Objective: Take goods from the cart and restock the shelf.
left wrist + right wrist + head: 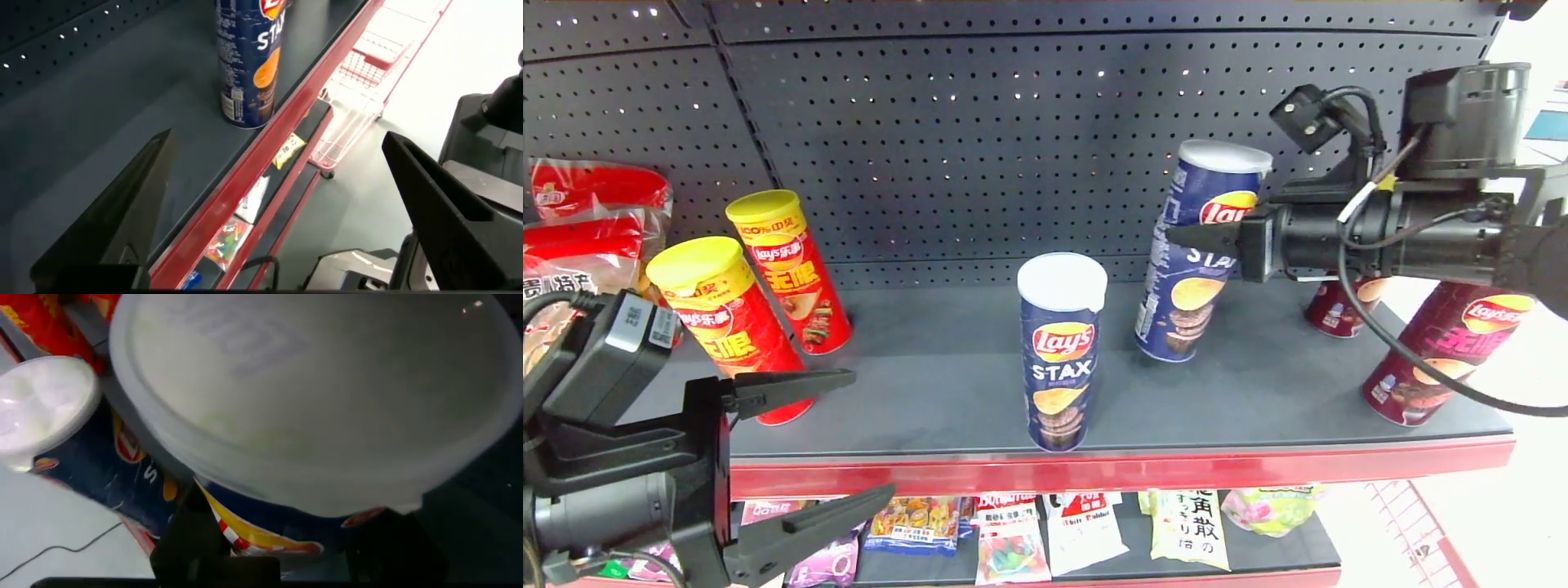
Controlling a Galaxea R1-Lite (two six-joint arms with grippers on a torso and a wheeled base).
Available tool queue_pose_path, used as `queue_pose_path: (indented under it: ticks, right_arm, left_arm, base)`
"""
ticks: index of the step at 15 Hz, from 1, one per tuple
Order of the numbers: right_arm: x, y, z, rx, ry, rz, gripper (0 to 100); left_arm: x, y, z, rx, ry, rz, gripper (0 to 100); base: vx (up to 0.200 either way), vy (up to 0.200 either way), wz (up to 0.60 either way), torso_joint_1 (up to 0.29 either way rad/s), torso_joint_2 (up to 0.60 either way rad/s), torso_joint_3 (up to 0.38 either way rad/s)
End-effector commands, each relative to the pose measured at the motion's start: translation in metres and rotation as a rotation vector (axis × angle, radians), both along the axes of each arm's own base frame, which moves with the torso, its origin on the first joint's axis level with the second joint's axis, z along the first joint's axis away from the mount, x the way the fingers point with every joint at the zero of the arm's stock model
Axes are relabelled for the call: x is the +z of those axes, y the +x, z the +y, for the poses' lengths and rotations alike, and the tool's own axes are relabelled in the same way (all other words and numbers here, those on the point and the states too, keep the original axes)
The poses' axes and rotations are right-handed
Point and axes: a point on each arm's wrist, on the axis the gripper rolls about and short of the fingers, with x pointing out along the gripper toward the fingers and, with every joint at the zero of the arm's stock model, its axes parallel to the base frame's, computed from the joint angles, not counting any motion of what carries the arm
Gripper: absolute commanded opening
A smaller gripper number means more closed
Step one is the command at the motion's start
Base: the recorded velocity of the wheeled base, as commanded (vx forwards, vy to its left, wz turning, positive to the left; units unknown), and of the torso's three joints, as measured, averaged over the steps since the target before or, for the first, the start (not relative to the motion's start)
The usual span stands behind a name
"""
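Observation:
A blue chip can (1196,269) with a white lid leans tilted at the back of the dark shelf (931,392). My right gripper (1209,237) is shut on its upper part. In the right wrist view its lid (319,392) is close up above the gripper (290,547). A second blue can (1060,351) (245,65) (45,408) stands upright near the shelf's red front edge. My left gripper (872,435) (276,139) is open and holds nothing, low in front of the shelf's left part. The wire cart (368,90) (1413,523) stands on the floor to the right.
Two red cans with yellow lids (731,327) (788,269) stand at the shelf's left, beside red snack bags (588,212). Maroon cans (1445,351) (1339,306) stand at the right end. A perforated back panel (1013,122) closes the rear. Snack packets (1094,531) fill the shelf below.

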Motion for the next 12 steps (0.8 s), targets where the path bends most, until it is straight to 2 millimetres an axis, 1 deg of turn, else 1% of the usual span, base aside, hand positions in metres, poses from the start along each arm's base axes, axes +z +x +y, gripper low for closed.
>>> queue_pose_path:
  ticks: [1,3,6,7,8,10,11,12]
  right_arm:
    - [-0.021,0.030,0.022,0.031,-0.037,0.027,0]
    - [-0.027,0.047,0.037,0.045,-0.047,0.012,0]
    - [-0.030,0.059,0.048,0.056,-0.043,0.004,0]
    - [-0.032,0.064,0.056,0.068,-0.042,0.001,0]
    - [-0.033,0.066,0.058,0.071,-0.041,-0.001,0]
    - [-0.040,0.074,0.063,0.079,-0.048,0.001,0]
    - [-0.043,0.083,0.069,0.081,-0.052,-0.008,0]
    - [-0.044,0.087,0.071,0.079,-0.049,-0.015,0]
  left_arm:
    - [0.003,-0.001,0.001,0.007,-0.003,-0.013,100]
    - [0.002,-0.004,0.002,0.017,0.000,-0.014,100]
    - [0.001,-0.004,0.002,0.038,0.006,-0.012,100]
    - [0.003,-0.006,0.003,0.044,0.004,-0.020,100]
    - [0.003,-0.007,0.003,0.045,0.006,-0.018,100]
    - [0.003,-0.012,0.005,0.054,0.010,-0.013,100]
    - [0.003,-0.015,0.007,0.054,0.014,-0.002,100]
    - [0.002,-0.019,0.008,0.054,0.018,0.007,100]
  base:
    - [0.000,0.000,0.00,0.000,0.00,0.000]
    - [0.000,0.000,0.00,0.000,0.00,0.000]
    - [0.000,0.000,0.00,0.000,0.00,0.000]
    - [0.000,0.000,0.00,0.000,0.00,0.000]
    - [0.000,0.000,0.00,0.000,0.00,0.000]
    - [0.000,0.000,0.00,0.000,0.00,0.000]
    - [0.000,0.000,0.00,0.000,0.00,0.000]
    - [0.000,0.000,0.00,0.000,0.00,0.000]
